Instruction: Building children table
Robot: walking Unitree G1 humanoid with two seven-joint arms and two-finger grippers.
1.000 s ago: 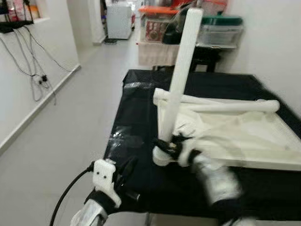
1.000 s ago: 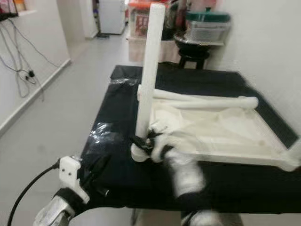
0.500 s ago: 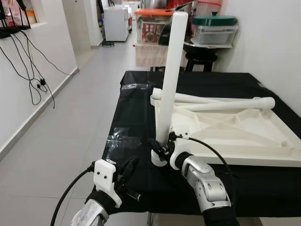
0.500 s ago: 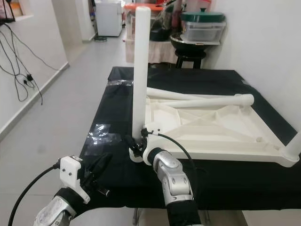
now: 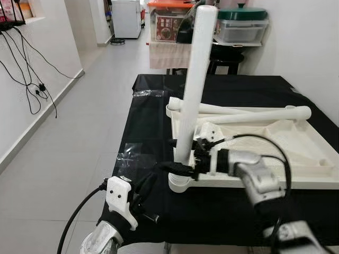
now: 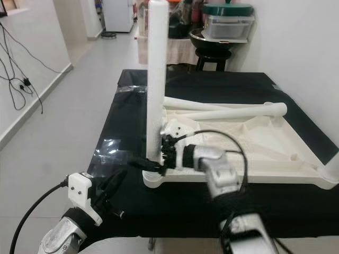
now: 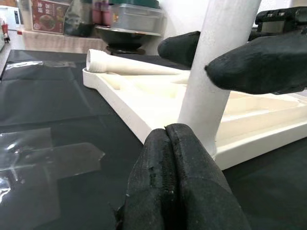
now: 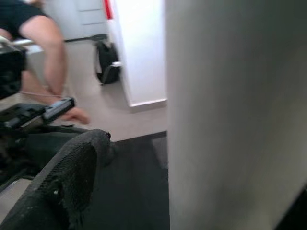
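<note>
On the black counter, you've got two upright legs in the upturned tabletop, right gripper open around the left one; two loose legs remain. Left gripper clenched, idle.

A white plastic children's table top lies upside down on the black tabletop. One white round leg stands upright in its near-left corner and another in its near-right corner; two more white legs lie across it.
</note>
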